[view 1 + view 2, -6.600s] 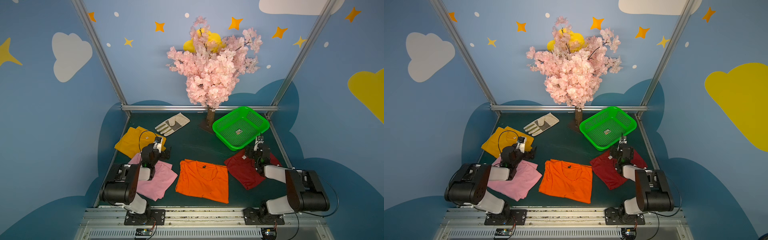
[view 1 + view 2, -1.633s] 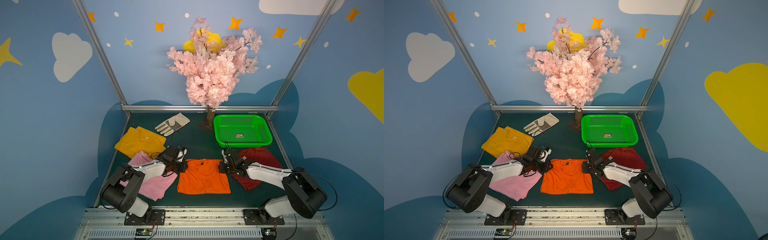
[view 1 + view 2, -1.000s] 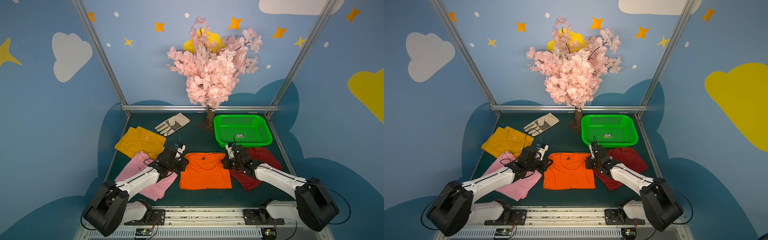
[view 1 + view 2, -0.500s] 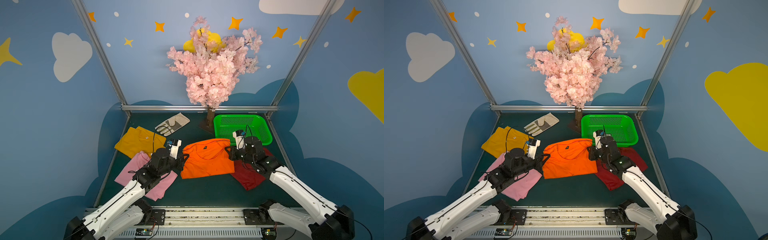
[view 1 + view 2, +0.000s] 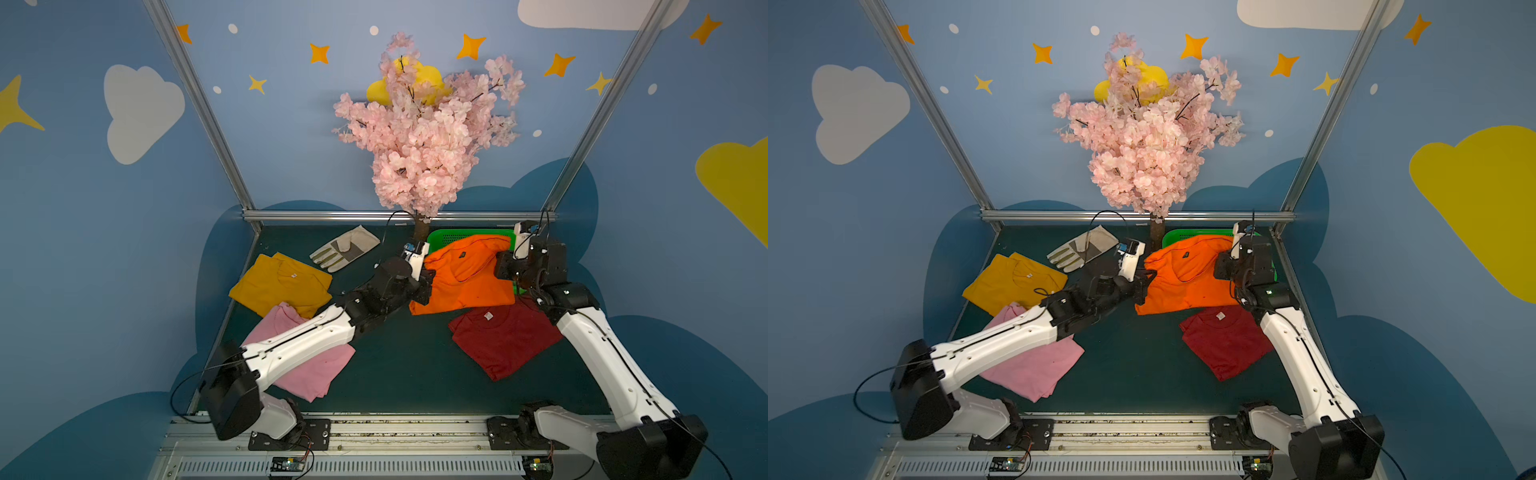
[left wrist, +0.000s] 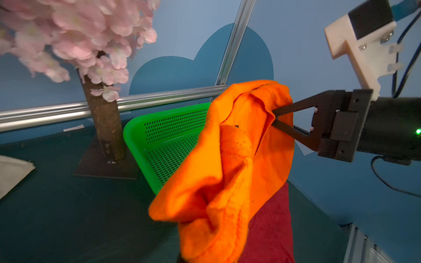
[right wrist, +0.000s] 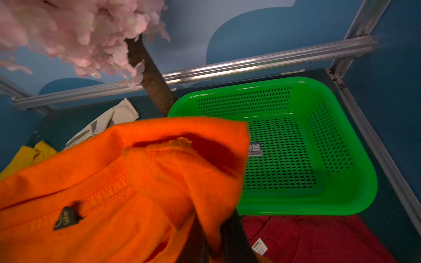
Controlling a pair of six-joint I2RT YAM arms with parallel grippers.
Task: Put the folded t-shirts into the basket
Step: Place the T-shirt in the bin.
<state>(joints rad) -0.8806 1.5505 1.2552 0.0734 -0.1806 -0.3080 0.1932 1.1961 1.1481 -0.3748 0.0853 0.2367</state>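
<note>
Both grippers hold the orange t-shirt (image 5: 465,274) (image 5: 1183,274) in the air, stretched between them. My left gripper (image 5: 430,276) (image 5: 1144,276) is shut on its left edge and my right gripper (image 5: 500,266) (image 6: 275,118) (image 7: 214,246) is shut on its right edge. The shirt hangs over the near left part of the green basket (image 5: 444,237) (image 7: 296,205), hiding most of it in both top views. The basket holds no cloth. The dark red t-shirt (image 5: 503,340) (image 7: 319,239), pink t-shirt (image 5: 316,374) and mustard t-shirt (image 5: 282,282) lie flat on the table.
A blossom tree's trunk (image 5: 420,226) and dark base plate (image 6: 107,168) stand just left of the basket. A beige work glove (image 5: 345,249) lies at the back, left of the tree. The metal frame rail (image 7: 250,63) runs behind the basket. The left arm reaches over the pink shirt.
Both arms have stretched further back and lifted the orange t-shirt higher. It now overlaps the basket's near left side. The other shirts have not moved.
</note>
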